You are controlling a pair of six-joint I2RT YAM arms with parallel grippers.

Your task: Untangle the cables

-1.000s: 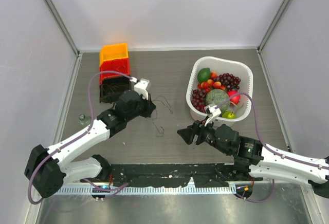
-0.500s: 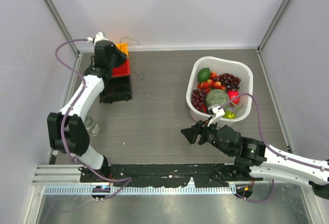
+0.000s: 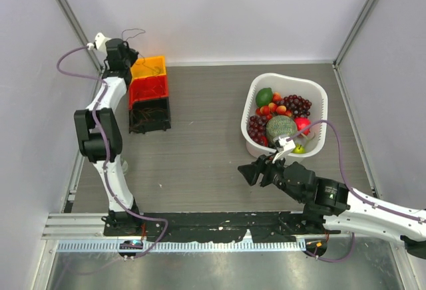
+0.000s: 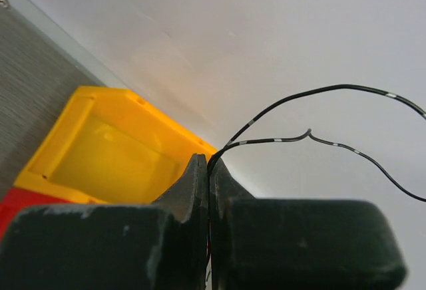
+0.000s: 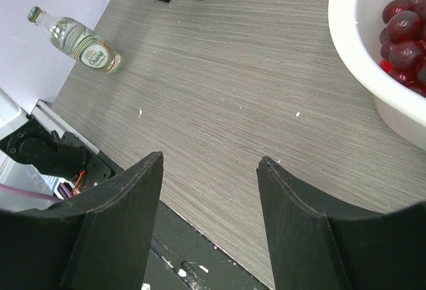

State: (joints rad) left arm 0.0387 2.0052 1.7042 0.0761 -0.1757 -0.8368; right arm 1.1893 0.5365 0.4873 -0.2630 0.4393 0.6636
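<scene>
Desk (image 3: 200,163) w/ white fruit basket (image 3: 318,90) on R side, stacked bins (image 3: 148,94) at back L. R tool (image 5: 210,160) low over desk nr basket, jaws spread. L tool (image 4: 208,163) up above yellow bin (image 4: 113,150), pressed together, pinching thin cables (image 4: 313,134), which loop out in the air by the back wall.

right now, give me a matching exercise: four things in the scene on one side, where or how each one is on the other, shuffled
Things
1. left tool
2. right tool
3. white basket
4. bottle

States
a. standing upright on the table
b. open, over bare tabletop
c. full of fruit
d. shut on a thin cable, raised near the yellow bin

Pairs: 1-d, 2-b, 3-c, 4-a
</scene>
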